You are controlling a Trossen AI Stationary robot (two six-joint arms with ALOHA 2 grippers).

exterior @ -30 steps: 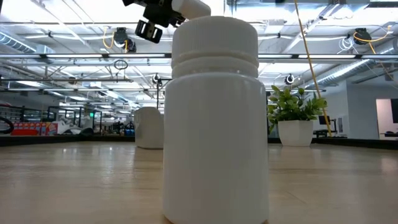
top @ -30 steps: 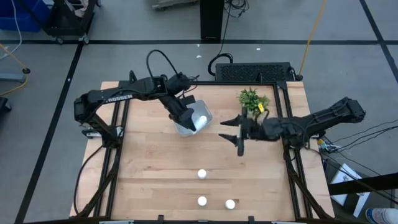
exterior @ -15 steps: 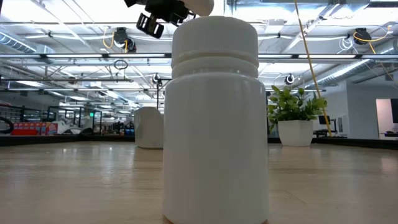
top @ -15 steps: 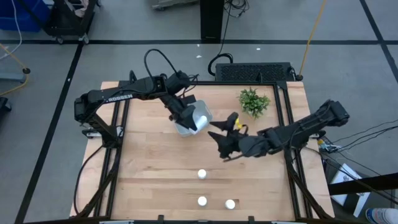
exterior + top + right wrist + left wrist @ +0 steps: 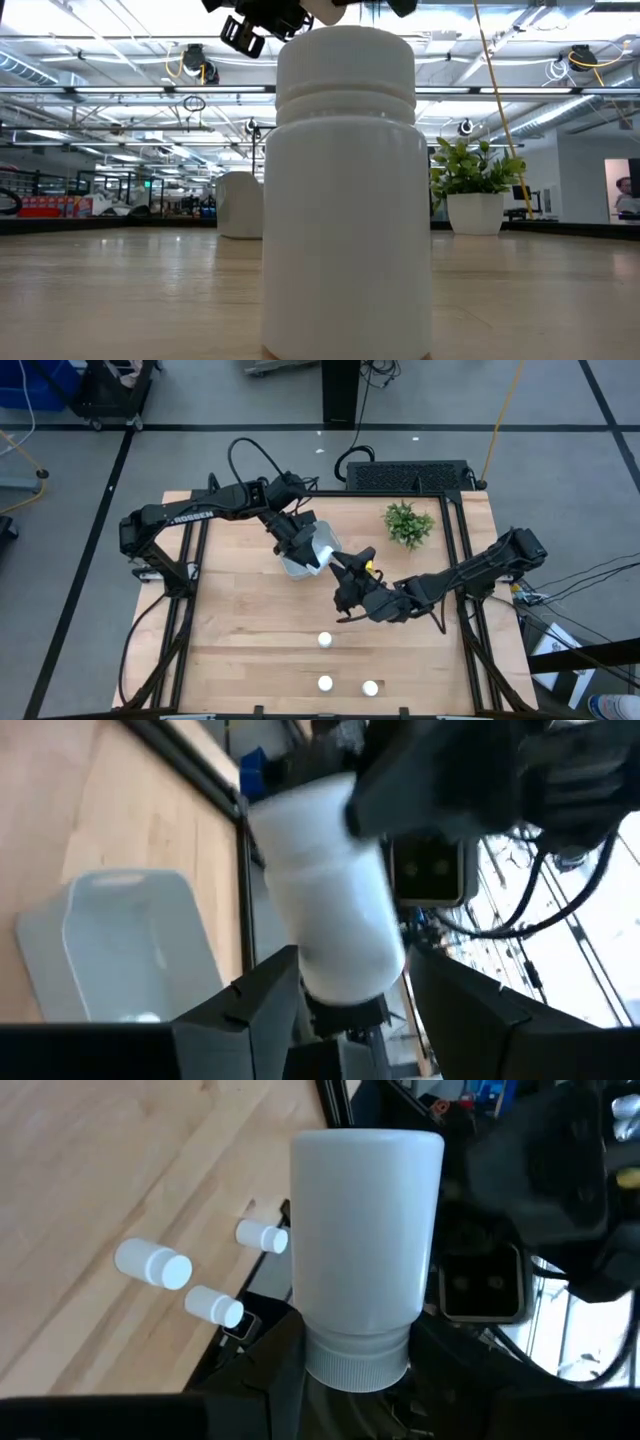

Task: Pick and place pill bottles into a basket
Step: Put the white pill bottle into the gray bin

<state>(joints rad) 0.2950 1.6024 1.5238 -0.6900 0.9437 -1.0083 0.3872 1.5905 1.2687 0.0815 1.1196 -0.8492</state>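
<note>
Basket (image 5: 322, 540): pale blue-grey tray on the wooden table (image 5: 240, 620), beside the green plant (image 5: 406, 523), partly covered by the left arm. In the right wrist view its hollow shows, tilted in the picture, with a small pale thing low inside that I cannot make out.

Left gripper (image 5: 303, 552): over the basket's near edge, on the side away from the plant. Its pincer is closed around a white pill bottle (image 5: 362, 1250), held by the cap end with the body sticking forward.

Right gripper (image 5: 343, 582): just beside the basket, on the side facing the three loose bottles, close to the left gripper. Its fingers (image 5: 250, 1005) are closing on the same white bottle (image 5: 330, 925).

Loose bottles: three stand on the table well away from the basket, toward the front edge. One (image 5: 324, 641) is nearest the basket; two more (image 5: 325, 683) (image 5: 370, 687) sit side by side beyond it.

Low view: one bottle (image 5: 345, 190) fills the middle of the picture, upright on the wood. The basket stands farther back, and the plant in a white pot is off to its side.
</note>
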